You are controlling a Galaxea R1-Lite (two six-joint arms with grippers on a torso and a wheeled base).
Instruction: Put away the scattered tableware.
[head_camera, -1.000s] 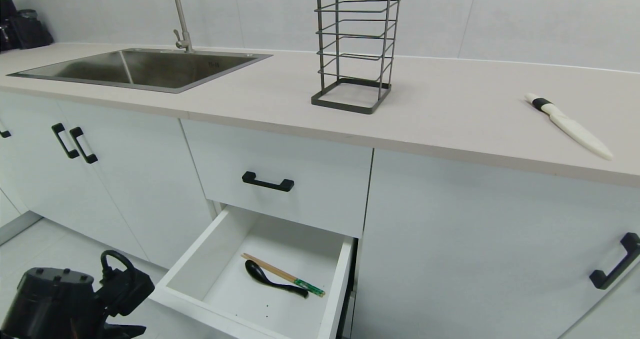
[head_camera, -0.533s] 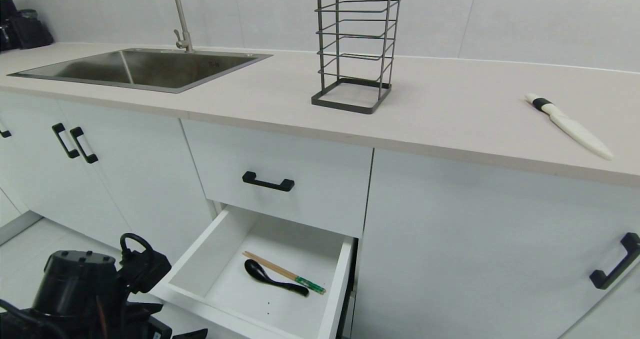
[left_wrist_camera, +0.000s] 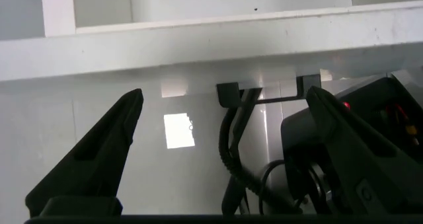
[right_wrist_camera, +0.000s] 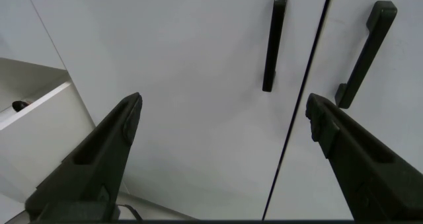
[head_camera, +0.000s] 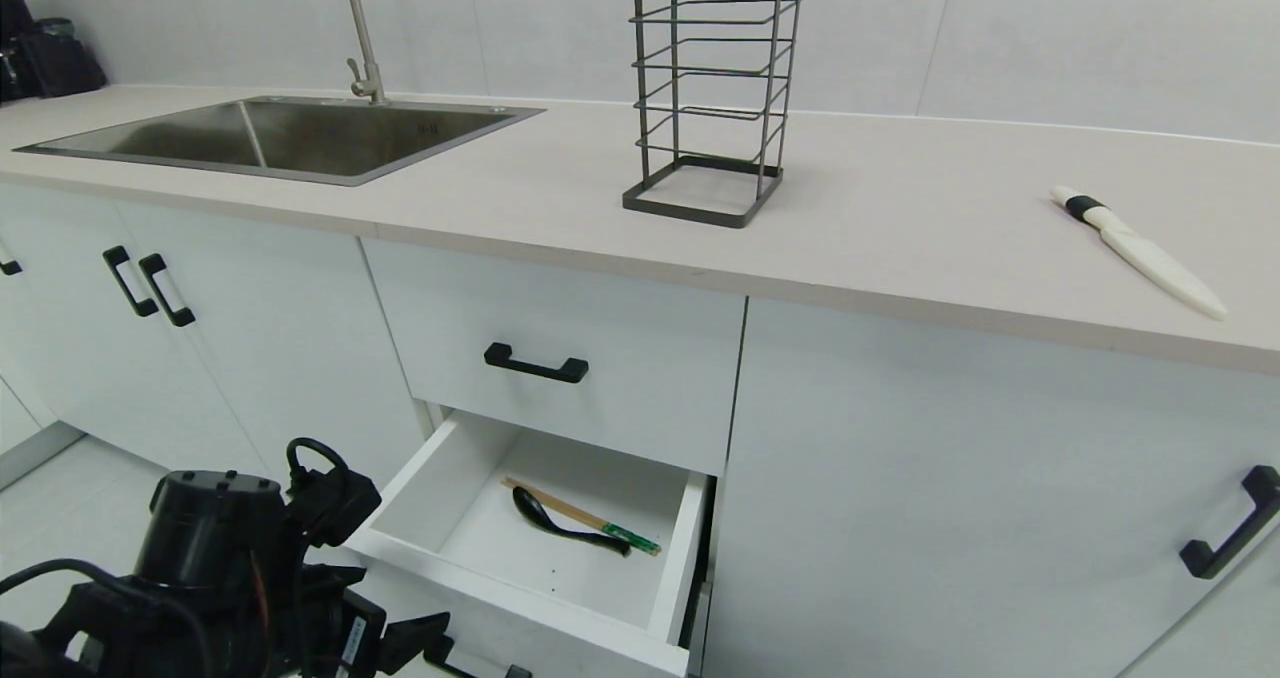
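The low white drawer [head_camera: 530, 598] stands partly open, holding a black spoon [head_camera: 560, 523] and a pair of wooden chopsticks [head_camera: 585, 518]. My left gripper [head_camera: 460, 653] is at the drawer's front panel, low down. In the left wrist view the left gripper [left_wrist_camera: 225, 118] is open, with the drawer's black handle [left_wrist_camera: 264, 95] between its spread fingers, not clamped. A white knife [head_camera: 1135, 250] with a black band lies on the counter at the far right. My right gripper [right_wrist_camera: 225, 118] is open and holds nothing, facing white cabinet doors, with the drawer's edge [right_wrist_camera: 39, 98] off to one side.
A dark wire rack [head_camera: 710, 88] stands mid-counter and a steel sink [head_camera: 290, 133] is set in at the left. A shut drawer with a black handle [head_camera: 535, 363] sits above the open one. Two black door handles [right_wrist_camera: 274, 42] are near the right gripper.
The drawer has slid part of the way in. My left arm has moved right and forward, following the drawer front. The knife has not moved.
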